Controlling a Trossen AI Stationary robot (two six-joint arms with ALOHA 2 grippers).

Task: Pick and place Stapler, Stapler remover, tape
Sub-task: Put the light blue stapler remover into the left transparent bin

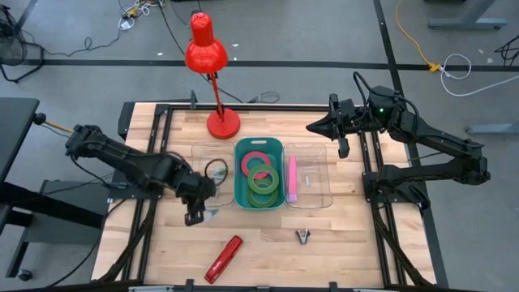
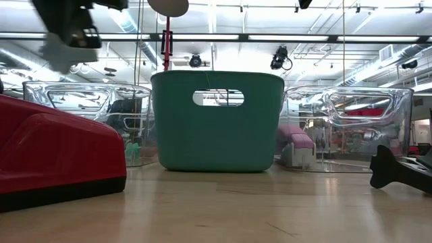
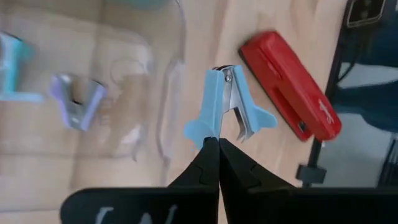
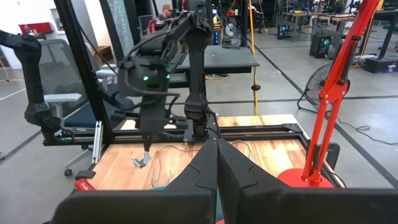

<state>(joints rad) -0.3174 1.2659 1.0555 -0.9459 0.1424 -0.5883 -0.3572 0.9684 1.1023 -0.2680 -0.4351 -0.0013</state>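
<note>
Looking straight down, the high view lists: a wooden table (image 1: 268,251); a teal bin (image 1: 259,173) at centre holding rolls of tape (image 1: 261,180); a clear bin (image 1: 309,175) on its right with a pink stapler (image 1: 292,179) inside; another clear bin (image 1: 212,166) on its left. A red stapler (image 1: 225,258) lies near the front edge, left of centre; a dark staple remover (image 1: 302,236) lies to its right. A red desk lamp (image 1: 208,55) stands at the far side. The left gripper (image 1: 197,214) hangs at the left clear bin's near corner; the right gripper (image 1: 311,126) waits at the far right.

Low view: the red stapler at near left, teal bin centre, clear bins on both sides, dark remover at right.

Left wrist view: fingers (image 3: 205,163) clamped together on a light blue staple remover (image 3: 225,106), held above the table between the clear bin's edge and the red stapler.

Right wrist view: the right gripper's fingers (image 4: 205,163) pressed together, holding nothing.
</note>
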